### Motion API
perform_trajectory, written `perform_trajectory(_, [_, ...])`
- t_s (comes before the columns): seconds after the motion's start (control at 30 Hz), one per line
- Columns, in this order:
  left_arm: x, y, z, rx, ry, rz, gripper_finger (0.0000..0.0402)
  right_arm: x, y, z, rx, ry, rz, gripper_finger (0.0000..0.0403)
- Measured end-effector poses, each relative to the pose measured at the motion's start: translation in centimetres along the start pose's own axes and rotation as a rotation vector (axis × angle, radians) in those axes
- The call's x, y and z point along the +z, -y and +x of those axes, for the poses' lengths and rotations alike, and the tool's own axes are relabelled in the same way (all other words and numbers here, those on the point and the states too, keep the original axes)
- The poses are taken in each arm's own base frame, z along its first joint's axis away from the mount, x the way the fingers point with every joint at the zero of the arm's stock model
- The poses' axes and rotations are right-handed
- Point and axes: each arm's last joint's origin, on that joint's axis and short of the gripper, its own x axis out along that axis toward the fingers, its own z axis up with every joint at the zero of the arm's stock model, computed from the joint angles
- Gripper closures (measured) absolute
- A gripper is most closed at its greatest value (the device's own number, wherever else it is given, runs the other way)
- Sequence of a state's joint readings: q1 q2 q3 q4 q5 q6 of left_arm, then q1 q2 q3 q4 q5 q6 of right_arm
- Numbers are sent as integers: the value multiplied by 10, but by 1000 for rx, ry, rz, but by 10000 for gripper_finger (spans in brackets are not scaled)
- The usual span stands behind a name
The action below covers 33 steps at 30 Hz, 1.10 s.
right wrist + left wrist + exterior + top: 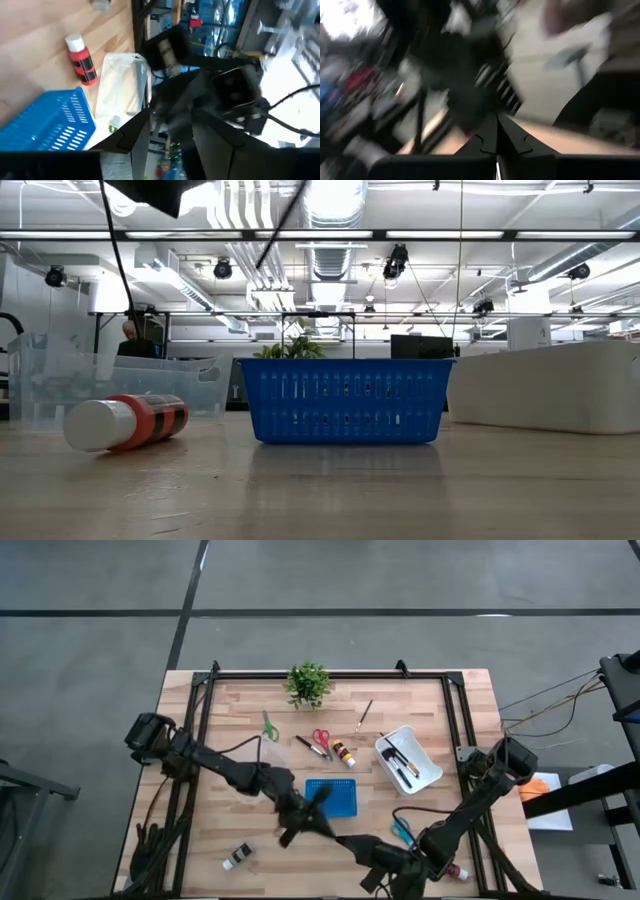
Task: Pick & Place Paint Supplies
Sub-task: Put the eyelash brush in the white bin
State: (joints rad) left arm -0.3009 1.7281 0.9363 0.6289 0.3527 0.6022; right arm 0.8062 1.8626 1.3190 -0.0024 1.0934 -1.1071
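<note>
I'm holding the left gripper (497, 131) pinched closed and empty beside the slatted blue plastic basket (332, 797) mid-table. The right gripper (170, 135) is partly open and empty at the plank table's (230, 710) front edge, near a cylindrical red, white-capped paint bottle (81, 58).

- We see a small green potted plant (307, 683) at the upper middle of the wooden bench (230, 740).
- We see a person (129, 340) far back at the low view's left, behind clear bins (60, 385).

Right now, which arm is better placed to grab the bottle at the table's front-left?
Left, probably. The left gripper hangs just in front of the blue basket, nearer the bottle. The right gripper sits farther along the front edge.
</note>
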Motion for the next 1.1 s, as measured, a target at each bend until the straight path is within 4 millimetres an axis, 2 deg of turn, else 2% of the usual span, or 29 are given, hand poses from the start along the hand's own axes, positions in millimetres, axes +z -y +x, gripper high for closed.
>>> perform_trajectory(0.17, [-5, -5, -1, 153, -121, -5, 399, 2, -1, -10, -45, -54, 125, 261])
perform_trajectory(0.37, [-16, -10, -1, 484, -327, -31, 399, 3, -3, -16, -82, -92, 298, 261])
perform_trajectory(0.47, [-24, -10, 5, 579, -347, -14, 399, 0, -6, -17, -109, -132, 381, 261])
perform_trajectory(0.63, [-26, -11, 10, 690, -239, 21, 399, -10, -16, -18, -155, -218, 438, 261])
perform_trajectory(0.77, [-18, -11, 3, 767, -94, 53, 399, -20, -26, -22, -191, -265, 471, 261])
perform_trajectory(0.97, [-10, 0, -16, 699, 246, 75, 399, -32, -32, -26, -272, -292, 551, 261])
perform_trajectory(1.1, [-10, -1, -21, 657, 336, 36, 399, -35, -32, -24, -279, -302, 567, 261])
